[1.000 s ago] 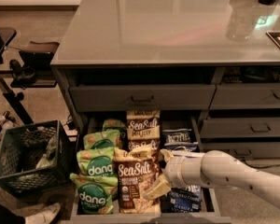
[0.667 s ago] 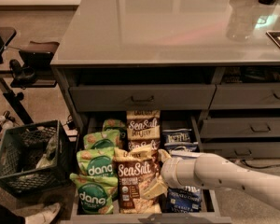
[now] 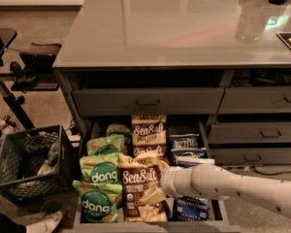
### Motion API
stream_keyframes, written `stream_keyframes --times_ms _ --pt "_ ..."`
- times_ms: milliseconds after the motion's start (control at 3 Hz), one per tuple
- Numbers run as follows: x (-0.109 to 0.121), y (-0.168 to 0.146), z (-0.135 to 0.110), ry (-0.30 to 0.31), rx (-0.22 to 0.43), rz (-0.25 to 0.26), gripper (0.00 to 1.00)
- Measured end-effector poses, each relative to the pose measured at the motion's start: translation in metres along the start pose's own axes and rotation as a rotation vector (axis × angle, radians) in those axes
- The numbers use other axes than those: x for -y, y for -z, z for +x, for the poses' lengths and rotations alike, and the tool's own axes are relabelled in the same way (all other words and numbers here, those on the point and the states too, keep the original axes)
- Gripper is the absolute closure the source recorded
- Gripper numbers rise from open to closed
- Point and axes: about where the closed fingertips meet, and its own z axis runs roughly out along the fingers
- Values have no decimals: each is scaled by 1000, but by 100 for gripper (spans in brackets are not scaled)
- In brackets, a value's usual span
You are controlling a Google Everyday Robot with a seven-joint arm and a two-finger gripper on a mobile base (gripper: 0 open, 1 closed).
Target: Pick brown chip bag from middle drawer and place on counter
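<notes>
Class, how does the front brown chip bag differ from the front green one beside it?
The front brown chip bag is dark with white Sea Salt lettering; the front green bag reads dang. The gripper is at the brown bag's lower right, not at the green one. Both lie face up in the drawer.

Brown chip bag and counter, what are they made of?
The brown chip bag looks like thin plastic film: crinkled, printed. The counter looks hard and glossy, maybe glass or laminate: it reflects lights. The gripper sits against the bag's lower right.
</notes>
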Motion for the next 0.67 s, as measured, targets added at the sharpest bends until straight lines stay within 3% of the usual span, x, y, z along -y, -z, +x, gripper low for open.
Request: stream_keyframes --times_ms 667 --pt "-6 -32 11 -10 -29 -18 5"
